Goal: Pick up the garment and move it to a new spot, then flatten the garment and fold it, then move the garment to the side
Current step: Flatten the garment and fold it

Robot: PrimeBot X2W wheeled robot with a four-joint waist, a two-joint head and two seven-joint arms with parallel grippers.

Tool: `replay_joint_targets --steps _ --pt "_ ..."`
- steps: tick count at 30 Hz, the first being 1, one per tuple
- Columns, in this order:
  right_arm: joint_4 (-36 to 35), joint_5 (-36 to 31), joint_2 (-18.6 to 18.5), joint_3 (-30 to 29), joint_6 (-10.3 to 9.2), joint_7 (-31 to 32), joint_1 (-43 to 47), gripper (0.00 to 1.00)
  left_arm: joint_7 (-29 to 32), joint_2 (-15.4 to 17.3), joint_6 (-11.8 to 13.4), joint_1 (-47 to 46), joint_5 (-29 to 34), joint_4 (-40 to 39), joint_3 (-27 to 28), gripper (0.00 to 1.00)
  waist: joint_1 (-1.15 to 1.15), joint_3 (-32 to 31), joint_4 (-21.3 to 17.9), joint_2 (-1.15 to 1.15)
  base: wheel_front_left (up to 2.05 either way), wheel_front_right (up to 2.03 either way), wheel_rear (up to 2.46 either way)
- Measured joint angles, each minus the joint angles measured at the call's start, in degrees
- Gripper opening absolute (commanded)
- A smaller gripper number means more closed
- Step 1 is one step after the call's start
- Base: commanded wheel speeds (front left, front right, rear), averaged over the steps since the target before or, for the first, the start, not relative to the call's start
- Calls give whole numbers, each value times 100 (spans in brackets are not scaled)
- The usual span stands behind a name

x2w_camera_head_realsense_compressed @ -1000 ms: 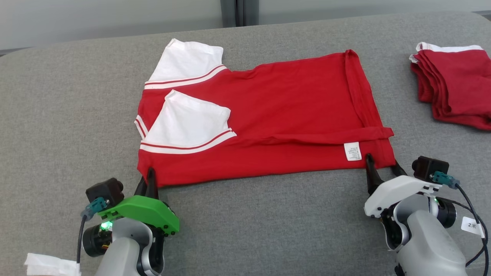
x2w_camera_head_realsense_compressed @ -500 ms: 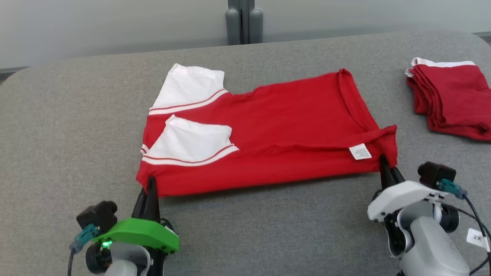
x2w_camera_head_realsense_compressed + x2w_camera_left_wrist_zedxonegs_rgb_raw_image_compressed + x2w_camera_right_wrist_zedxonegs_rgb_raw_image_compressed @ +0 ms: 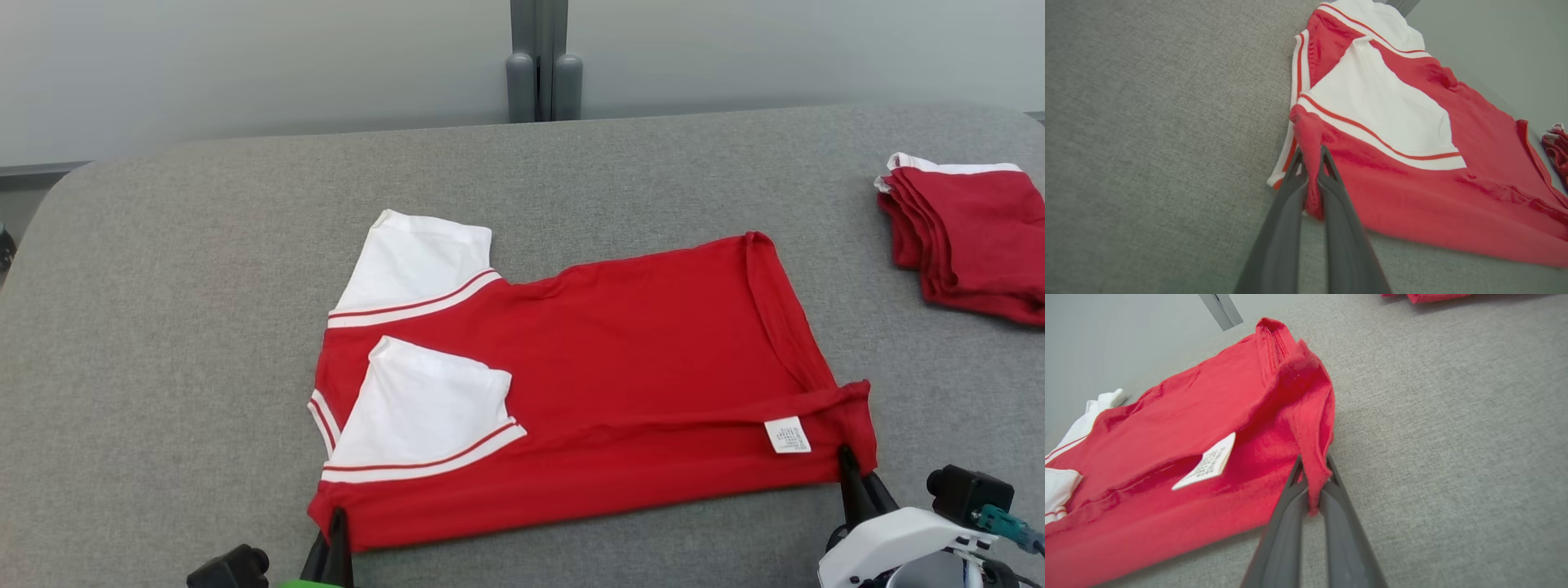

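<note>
The garment [image 3: 620, 359] is a red shirt with white sleeves, lying partly folded on the grey table, a white care label [image 3: 788, 434] near its right end. My left gripper [image 3: 336, 523] pinches the near left corner and is shut on the cloth; in the left wrist view the red fabric [image 3: 1310, 163] runs between the two dark fingers [image 3: 1290, 196]. My right gripper [image 3: 849, 465] is shut on the near right corner, and the right wrist view shows that corner [image 3: 1310, 428] lifted in a peak with cloth between the fingers [image 3: 1331, 506]. The label [image 3: 1206, 463] lies left of it.
A stack of folded red garments [image 3: 971, 237] sits at the table's right edge. The grey padded table [image 3: 180, 327] has bare room to the left of the shirt and behind it. A grey post [image 3: 543, 73] stands past the far edge.
The right gripper, open a second ago, has shut on the shirt's near right corner and raised it slightly. The camera has tilted, so the whole scene sits lower in the head view.
</note>
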Motion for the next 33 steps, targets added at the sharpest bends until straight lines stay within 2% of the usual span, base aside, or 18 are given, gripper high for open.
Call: replay_joint_targets --steps 1,2,3,4,10,15,21,27,33 --pt "-51 -1 0 2 0 37 60 31 20 -1 24 10 -10 -2 5 0 0 0 -5 0 0 0 0" --pt "-108 -1 0 8 0 83 125 93 24 3 62 32 -11 -11 18 5 0 4 -13 0 0 0 0" --pt "-162 3 0 13 0 116 187 100 31 12 111 53 -10 -19 38 68 0 8 -22 0 0 0 0" --pt "-205 5 0 10 -1 133 231 100 68 40 154 70 -8 -27 54 100 0 13 -32 0 0 0 0" --pt "-569 -63 -12 -271 -3 180 420 100 221 393 425 216 43 -419 274 100 0 73 -130 0 0 0 0" --pt "-920 -193 -14 -387 -5 181 325 100 416 877 460 -73 319 -744 308 100 0 183 -192 0 0 0 0" --pt "-1244 -439 -13 -203 -5 260 -151 100 871 1303 153 -1577 655 -705 48 100 0 453 -265 0 0 0 0" --pt "-1438 -521 -13 255 -5 338 -871 100 1590 1664 -167 -3371 1010 -145 -274 100 0 944 -396 0 0 0 0" --pt "-1429 -554 -16 661 -5 296 -1458 100 2288 1868 -470 -4540 1190 561 -580 100 0 1504 -594 0 0 0 0"
